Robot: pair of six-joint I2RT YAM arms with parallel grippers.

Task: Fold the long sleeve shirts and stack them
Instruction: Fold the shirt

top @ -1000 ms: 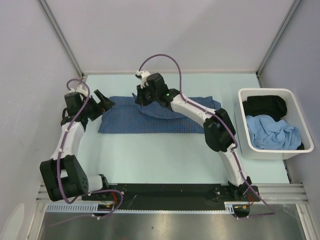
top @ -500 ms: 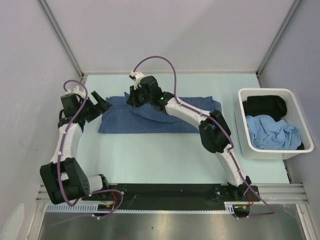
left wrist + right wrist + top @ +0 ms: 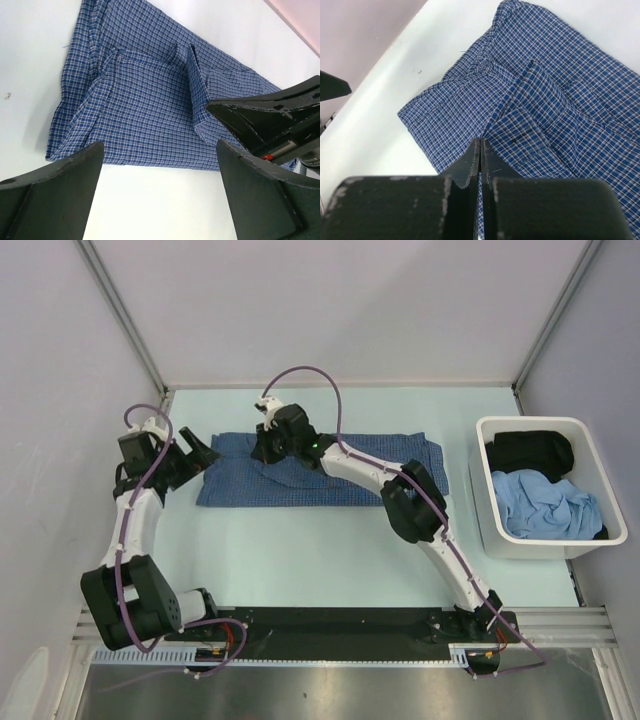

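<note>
The dark-blue checked long sleeve shirt (image 3: 300,487) lies as a long flat strip across the far middle of the table. My right gripper (image 3: 263,446) is over its left part, jaws shut on a raised fold of the shirt (image 3: 470,100); checked cloth shows between the closed fingers (image 3: 492,165) of the right gripper (image 3: 480,145). My left gripper (image 3: 200,456) is open and empty just off the shirt's left end. In the left wrist view the left gripper (image 3: 160,190) frames bare table, with the shirt (image 3: 145,110) beyond and the right gripper (image 3: 270,117) at right.
A white bin (image 3: 530,424) stands at the right, holding a light-blue garment (image 3: 545,506) and a black garment (image 3: 530,451). Grey walls enclose the table at the back and both sides. Purple cables loop above both arms.
My right gripper has moved left along the shirt, carrying the pinched fold toward its left end. My left gripper has drawn back slightly to the left.
</note>
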